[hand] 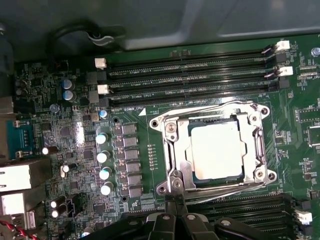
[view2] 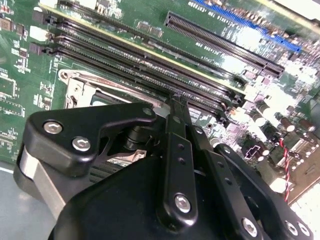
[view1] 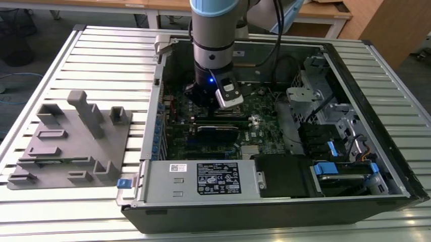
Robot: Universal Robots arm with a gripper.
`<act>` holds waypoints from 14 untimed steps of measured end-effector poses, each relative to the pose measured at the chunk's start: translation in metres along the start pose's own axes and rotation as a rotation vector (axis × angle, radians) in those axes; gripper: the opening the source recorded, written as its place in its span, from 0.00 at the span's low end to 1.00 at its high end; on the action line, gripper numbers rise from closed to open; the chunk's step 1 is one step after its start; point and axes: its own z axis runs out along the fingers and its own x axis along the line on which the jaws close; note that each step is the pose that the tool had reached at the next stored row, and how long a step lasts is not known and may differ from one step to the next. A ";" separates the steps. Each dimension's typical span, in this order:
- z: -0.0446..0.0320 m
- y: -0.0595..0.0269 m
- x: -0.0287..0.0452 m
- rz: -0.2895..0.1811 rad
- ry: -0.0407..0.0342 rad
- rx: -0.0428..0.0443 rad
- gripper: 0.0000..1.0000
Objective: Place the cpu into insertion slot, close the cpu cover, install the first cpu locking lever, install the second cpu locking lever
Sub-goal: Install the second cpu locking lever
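The tabletop [view1: 60, 55] of pale slats carries an open computer case [view1: 283, 201] and a grey fixture [view1: 74, 141]. The arm [view1: 214, 35] reaches down into the case over the green motherboard [hand: 65, 150]. In the first wrist view the cpu [hand: 217, 150], a dull silver square, sits in the slot [hand: 252, 172], with the cover [hand: 215, 116] lying flat around it, framing it through its window; long memory slots [hand: 190, 75] run beside. The second wrist view shows the gripper [view2: 175, 102] close up, fingers [view2: 176, 120] drawn together to a tip at the socket's edge, gripping nothing visible.
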 end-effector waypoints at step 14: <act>0.0011 -0.0004 0.0024 0.002 0.0049 -0.0368 0.11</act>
